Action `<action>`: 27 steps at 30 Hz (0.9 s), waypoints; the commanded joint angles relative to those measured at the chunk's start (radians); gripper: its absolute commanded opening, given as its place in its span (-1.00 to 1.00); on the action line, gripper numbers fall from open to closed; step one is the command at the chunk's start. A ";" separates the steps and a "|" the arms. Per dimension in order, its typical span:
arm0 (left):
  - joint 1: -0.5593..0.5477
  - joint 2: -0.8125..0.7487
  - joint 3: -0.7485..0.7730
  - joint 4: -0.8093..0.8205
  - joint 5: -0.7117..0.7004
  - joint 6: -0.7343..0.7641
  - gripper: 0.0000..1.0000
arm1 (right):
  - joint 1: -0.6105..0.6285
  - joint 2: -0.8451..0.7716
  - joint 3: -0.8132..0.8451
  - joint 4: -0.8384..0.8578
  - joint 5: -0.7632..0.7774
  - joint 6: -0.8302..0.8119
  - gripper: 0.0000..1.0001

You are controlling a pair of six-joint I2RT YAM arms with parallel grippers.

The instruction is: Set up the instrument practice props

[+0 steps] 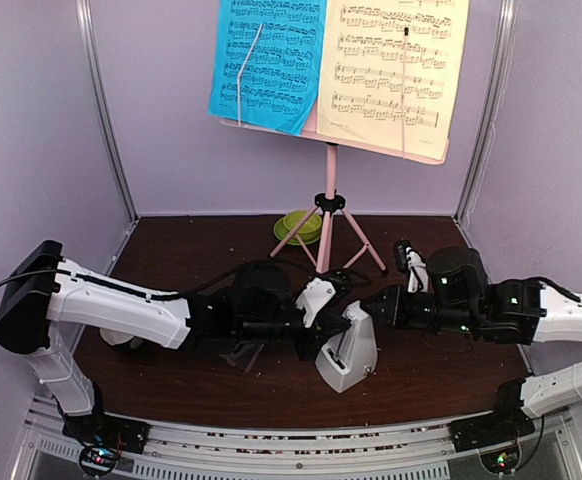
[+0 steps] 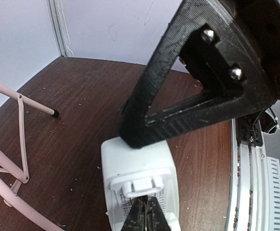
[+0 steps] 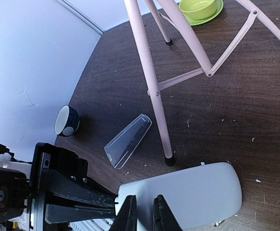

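Note:
The pink music stand stands at the back with a blue sheet and a pale-yellow sheet on its desk. The white metronome sits tilted on the table, front centre, without its cover. My right gripper is shut on its top end; its finger shows in the left wrist view. My left gripper has its tips pressed together at the metronome's front face; I cannot tell if they pinch anything. The clear cover lies flat on the table beside a stand leg.
A green cup and saucer sit behind the stand's legs. A small white-and-black bowl lies on its side near the left wall. The stand's feet spread over the middle of the table. A metal rail runs along the near edge.

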 commanded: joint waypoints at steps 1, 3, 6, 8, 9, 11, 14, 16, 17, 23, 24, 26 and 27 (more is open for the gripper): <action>-0.032 0.008 0.055 -0.042 -0.003 0.083 -0.90 | 0.025 0.040 0.009 -0.050 -0.028 0.010 -0.74; -0.045 0.013 0.071 -0.082 -0.030 0.114 -0.90 | 0.030 0.048 0.014 -0.050 -0.028 0.012 -0.74; -0.070 0.011 0.078 -0.120 -0.066 0.167 -0.89 | 0.039 0.061 0.019 -0.052 -0.021 0.014 -0.75; -0.079 0.004 0.077 -0.135 -0.076 0.187 -0.88 | 0.042 0.069 0.021 -0.054 -0.017 0.019 -0.75; -0.086 0.000 0.074 -0.138 -0.083 0.197 -0.87 | 0.042 0.070 0.021 -0.056 -0.014 0.022 -0.75; -0.097 -0.014 0.066 -0.144 -0.096 0.218 -0.85 | 0.043 0.070 0.024 -0.065 -0.006 0.024 -0.76; -0.112 -0.044 0.048 -0.141 -0.106 0.256 -0.81 | 0.042 0.062 0.025 -0.080 0.010 0.027 -0.76; -0.120 -0.066 0.031 -0.134 -0.103 0.277 -0.77 | 0.042 0.054 0.021 -0.086 0.021 0.029 -0.76; -0.121 -0.079 0.025 -0.126 -0.099 0.284 -0.76 | 0.042 0.049 0.019 -0.087 0.024 0.029 -0.76; -0.105 -0.139 -0.025 -0.095 -0.054 0.208 -0.61 | 0.043 0.009 0.019 -0.057 0.044 0.002 -0.51; -0.092 -0.151 -0.040 -0.091 -0.039 0.175 -0.56 | 0.042 -0.002 0.027 -0.053 0.046 -0.012 -0.40; -0.066 -0.177 -0.076 -0.088 -0.019 0.118 -0.45 | 0.038 -0.025 0.051 -0.058 0.045 -0.041 -0.17; -0.056 -0.195 -0.099 -0.085 -0.019 0.102 -0.39 | 0.038 -0.038 0.064 -0.066 0.045 -0.055 -0.04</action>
